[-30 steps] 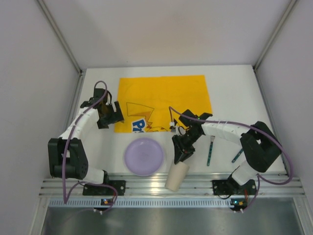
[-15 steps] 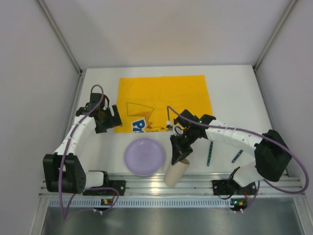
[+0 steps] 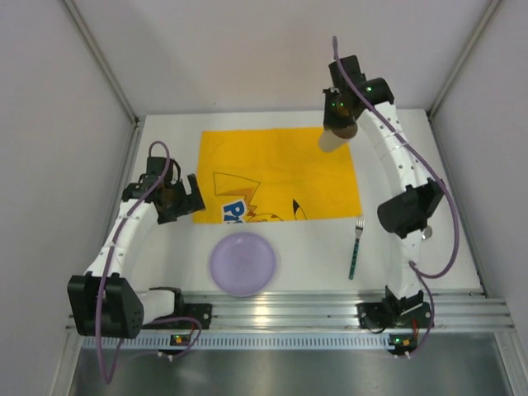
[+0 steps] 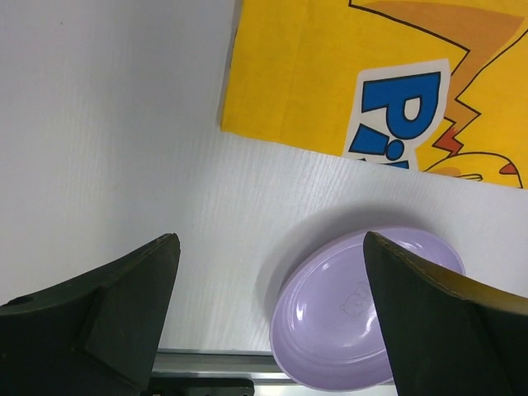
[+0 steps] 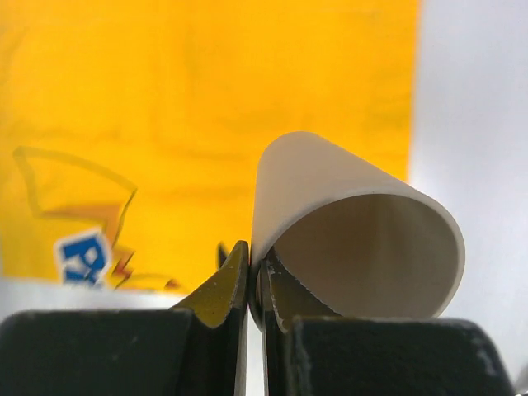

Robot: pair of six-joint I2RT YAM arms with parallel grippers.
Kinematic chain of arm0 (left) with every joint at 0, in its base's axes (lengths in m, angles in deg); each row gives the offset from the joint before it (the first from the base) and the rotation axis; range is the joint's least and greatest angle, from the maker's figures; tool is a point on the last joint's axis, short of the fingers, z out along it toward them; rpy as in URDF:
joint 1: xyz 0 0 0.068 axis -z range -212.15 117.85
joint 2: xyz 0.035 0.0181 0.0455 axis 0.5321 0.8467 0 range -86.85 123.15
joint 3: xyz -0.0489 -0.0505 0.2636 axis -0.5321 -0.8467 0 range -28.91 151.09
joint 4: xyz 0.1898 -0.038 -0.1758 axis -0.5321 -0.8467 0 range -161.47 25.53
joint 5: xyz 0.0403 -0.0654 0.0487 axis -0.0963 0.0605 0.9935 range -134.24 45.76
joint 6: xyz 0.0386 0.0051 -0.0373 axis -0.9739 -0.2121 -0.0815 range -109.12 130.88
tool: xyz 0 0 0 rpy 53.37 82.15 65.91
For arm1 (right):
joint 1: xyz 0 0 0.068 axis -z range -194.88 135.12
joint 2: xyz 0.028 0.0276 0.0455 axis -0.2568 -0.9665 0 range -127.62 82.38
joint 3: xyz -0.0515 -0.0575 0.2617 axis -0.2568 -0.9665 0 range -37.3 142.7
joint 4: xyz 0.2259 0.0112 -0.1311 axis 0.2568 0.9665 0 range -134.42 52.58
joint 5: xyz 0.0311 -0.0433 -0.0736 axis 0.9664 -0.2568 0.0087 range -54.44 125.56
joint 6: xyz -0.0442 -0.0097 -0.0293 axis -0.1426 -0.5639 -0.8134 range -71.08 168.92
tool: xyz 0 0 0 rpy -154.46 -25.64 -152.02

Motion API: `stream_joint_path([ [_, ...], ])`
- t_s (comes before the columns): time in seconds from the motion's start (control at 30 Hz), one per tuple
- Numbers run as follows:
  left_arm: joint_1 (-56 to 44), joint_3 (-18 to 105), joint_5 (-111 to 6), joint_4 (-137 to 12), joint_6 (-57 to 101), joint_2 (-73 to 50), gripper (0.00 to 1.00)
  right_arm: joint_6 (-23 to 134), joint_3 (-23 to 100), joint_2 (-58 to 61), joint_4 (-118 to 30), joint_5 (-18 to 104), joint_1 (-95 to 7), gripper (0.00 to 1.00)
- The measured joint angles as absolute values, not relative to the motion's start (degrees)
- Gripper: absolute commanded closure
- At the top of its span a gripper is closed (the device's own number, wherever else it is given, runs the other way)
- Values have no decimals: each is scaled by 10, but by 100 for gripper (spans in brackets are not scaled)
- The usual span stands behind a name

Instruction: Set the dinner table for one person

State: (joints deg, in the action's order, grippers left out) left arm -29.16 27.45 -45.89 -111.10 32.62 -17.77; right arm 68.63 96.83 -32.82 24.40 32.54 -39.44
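Note:
My right gripper (image 3: 340, 124) (image 5: 257, 264) is shut on the rim of a beige cup (image 3: 333, 140) (image 5: 355, 223), one finger inside the wall and one outside. It holds the cup tilted in the air over the far right corner of the yellow cloth (image 3: 276, 169) (image 5: 165, 124). A purple plate (image 3: 242, 263) (image 4: 371, 313) lies on the white dinner table (image 3: 412, 157) near the front rail. My left gripper (image 3: 177, 196) (image 4: 271, 239) hangs open and empty over the table by the cloth's left edge (image 4: 371, 74), with the plate below its right finger. A green-handled fork (image 3: 355, 247) lies right of the plate.
A ribbed aluminium rail (image 3: 280, 309) runs along the near edge, and pale grey panels (image 3: 58, 124) wall in the sides and back. The right arm's elbow (image 3: 408, 210) stands over the right side of the table.
The right gripper closed on the cup by the front rail, lifted it and carried it to the cloth's far right corner. The left gripper opened wider and barely shifted.

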Motion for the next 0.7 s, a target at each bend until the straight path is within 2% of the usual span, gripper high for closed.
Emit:
stream_joint_path([
  [0.1,-292,283,-469,-1109,331,-162,2,687,1039,-401,250,255,-362,100],
  [0.27,-292,285,-492,-1091,334,-132,2,691,1043,-468,240,196,-353,100],
  [0.57,-292,279,-503,-1066,330,-107,2,712,1041,-535,183,213,-339,99],
  [0.63,-292,279,-505,-1061,331,-107,2,712,1041,-547,172,228,-335,93],
  [0.7,-292,279,-507,-1056,334,-105,2,714,1041,-557,159,240,-334,79],
])
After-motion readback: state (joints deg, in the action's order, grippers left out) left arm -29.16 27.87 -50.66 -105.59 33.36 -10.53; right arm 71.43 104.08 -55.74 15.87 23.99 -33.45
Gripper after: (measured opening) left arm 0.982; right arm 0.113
